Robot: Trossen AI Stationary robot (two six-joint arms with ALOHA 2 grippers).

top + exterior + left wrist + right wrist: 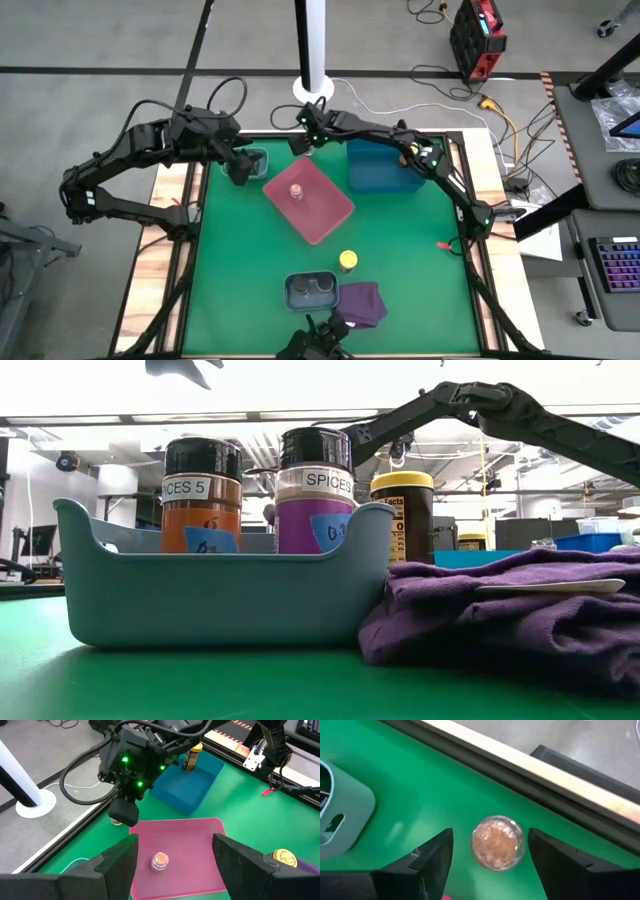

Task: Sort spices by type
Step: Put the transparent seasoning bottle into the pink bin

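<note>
— Green felt covers the whole table (400, 260), wood strips down both sides. At the near edge sits a grey-blue plastic tray (311, 291) with two black-capped spice jars (202, 495) in it, an orange one and a purple one, and a crumpled purple cloth (361, 303) touching its side. A yellow-lidded jar (347, 261) stands alone just beyond the cloth.

— And the middle?

— Pink rectangular tray (322, 212), turned at an angle, one small pale pink jar (296, 190) upright inside. Farther back a blue tray (375, 172) holds a second yellow-capped jar (191, 757) at its far corner. A teal tray (256, 160) sits at the far left.

— Grippers?

— The left gripper (240, 172) hovers by the teal tray, fingers spread, holding nothing. The right gripper (304, 141) hangs at the far edge over another pale pink jar (497, 842) standing on the felt; its fingers (427, 857) flank the jar with gaps on both sides, not touching.

— Anything you can't see?

— What's in the teal tray; the left arm covers it. Beyond the table: grey floor, a white pole (312, 45), a red box (476, 38), cables, a desk with a keyboard (614, 267).
</note>
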